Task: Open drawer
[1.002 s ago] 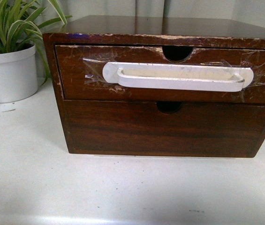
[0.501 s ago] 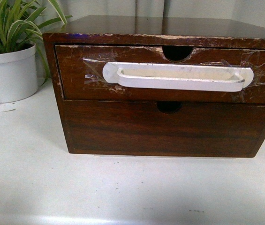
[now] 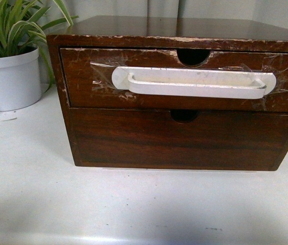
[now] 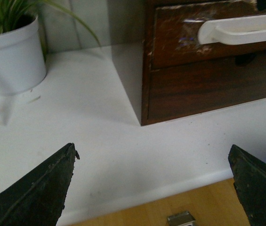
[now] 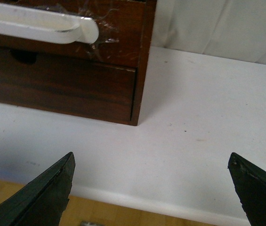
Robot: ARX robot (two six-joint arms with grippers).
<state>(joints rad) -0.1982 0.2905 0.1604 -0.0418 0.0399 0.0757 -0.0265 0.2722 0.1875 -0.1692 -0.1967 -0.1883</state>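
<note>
The drawer [image 3: 82,76] is the upper, scratched dark wood front of a small chest, closed flush. It has a long white handle [image 3: 194,82] under clear tape and a semicircular notch [image 3: 192,56] at its top edge. The drawer shows in the left wrist view [image 4: 180,42] and the right wrist view [image 5: 118,23]. My left gripper [image 4: 154,157] is open and empty, over the table's front edge, well short of the chest's left corner. My right gripper [image 5: 151,160] is open and empty, short of the chest's right corner. Neither arm shows in the front view.
A plain lower drawer front [image 3: 179,140] sits under the taped one. A white pot with a striped plant [image 3: 8,76] stands left of the chest, also in the left wrist view [image 4: 10,56]. The white table [image 3: 133,204] ends at a front edge [image 4: 170,188] above wood flooring.
The front view has shifted very slightly; the drawer is still closed.
</note>
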